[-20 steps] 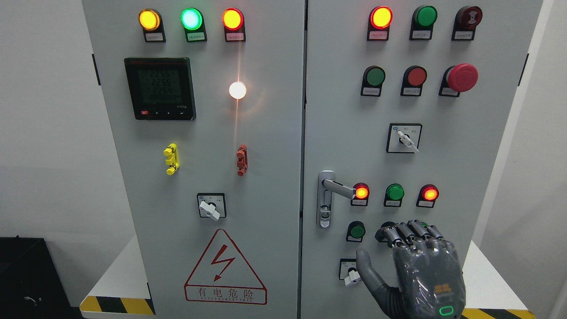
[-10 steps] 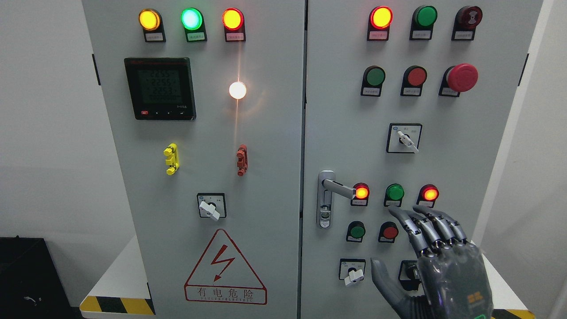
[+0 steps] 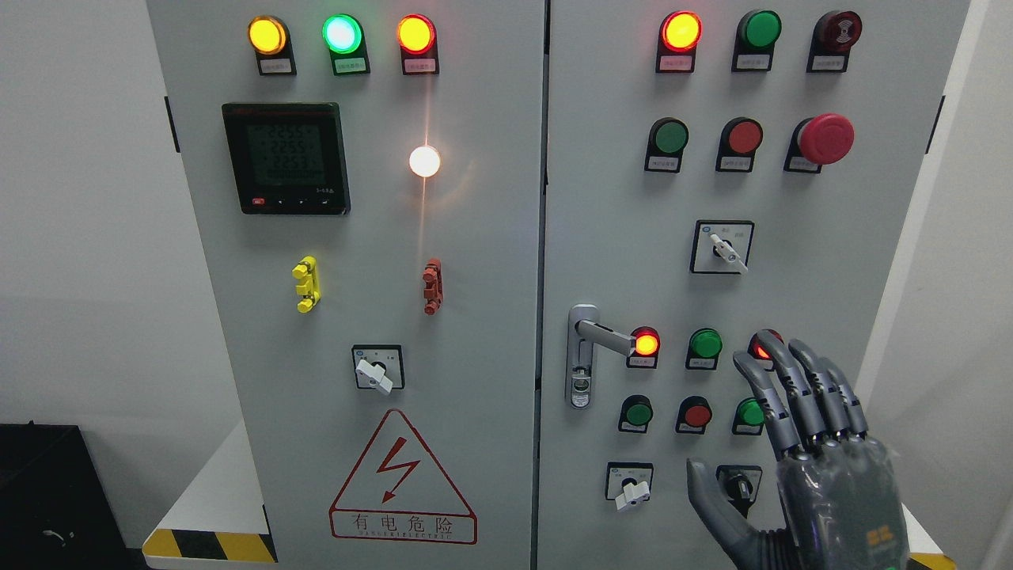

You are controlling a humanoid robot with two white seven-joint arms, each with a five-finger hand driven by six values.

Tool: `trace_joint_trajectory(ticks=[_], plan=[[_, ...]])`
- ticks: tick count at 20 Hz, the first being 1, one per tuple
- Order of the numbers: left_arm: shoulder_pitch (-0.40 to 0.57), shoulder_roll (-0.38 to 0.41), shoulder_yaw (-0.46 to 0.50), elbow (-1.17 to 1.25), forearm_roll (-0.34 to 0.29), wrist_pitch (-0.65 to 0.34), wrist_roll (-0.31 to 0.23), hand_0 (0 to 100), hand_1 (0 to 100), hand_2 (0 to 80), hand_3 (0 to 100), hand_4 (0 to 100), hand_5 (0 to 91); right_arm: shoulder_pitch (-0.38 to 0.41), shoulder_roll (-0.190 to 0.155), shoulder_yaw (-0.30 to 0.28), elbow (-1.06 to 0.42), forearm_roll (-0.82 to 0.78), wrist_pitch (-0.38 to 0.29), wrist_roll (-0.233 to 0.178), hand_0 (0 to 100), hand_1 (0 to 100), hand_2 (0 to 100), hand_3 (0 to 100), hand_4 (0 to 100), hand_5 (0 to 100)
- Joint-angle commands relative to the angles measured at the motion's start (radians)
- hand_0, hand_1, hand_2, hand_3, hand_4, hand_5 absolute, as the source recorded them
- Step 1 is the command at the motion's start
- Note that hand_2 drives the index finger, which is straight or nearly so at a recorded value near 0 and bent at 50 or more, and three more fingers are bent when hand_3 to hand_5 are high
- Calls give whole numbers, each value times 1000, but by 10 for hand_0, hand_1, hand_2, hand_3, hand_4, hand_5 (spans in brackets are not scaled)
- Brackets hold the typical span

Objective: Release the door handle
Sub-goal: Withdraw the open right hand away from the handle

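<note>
A: Where is the door handle [image 3: 603,336]?

B: Centre of the frame, at the left edge of the right cabinet door [image 3: 791,198], its lever pointing right toward a lit red lamp [image 3: 646,343]. Nothing touches it.

A: And the right hand [image 3: 807,443]?

B: Lower right of the frame, well apart from the handle, fingers [image 3: 779,380] spread and straight, holding nothing. It partly covers another red lamp [image 3: 761,348]. I judge the release done; an open palm suits pulling clear without snagging the buttons.

The right hand [image 3: 815,467] is dark grey and glossy. Its jointed fingers [image 3: 772,404] show metal links. An orange marking sits on its back.
</note>
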Motion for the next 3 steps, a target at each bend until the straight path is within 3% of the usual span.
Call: trace_joint_trajectory(ticks=[1,3], plan=[[17,0,0,0,1,-1,0,120,556,0,0,0,0,1,11,-20,-6,-5,1,9,498,232,91,49,38,0],[17,0,0,0,1,-1,0,120,556,0,0,0,0,1,13,-15,-6,-5,-1,6,498,234,89,49,39,0]])
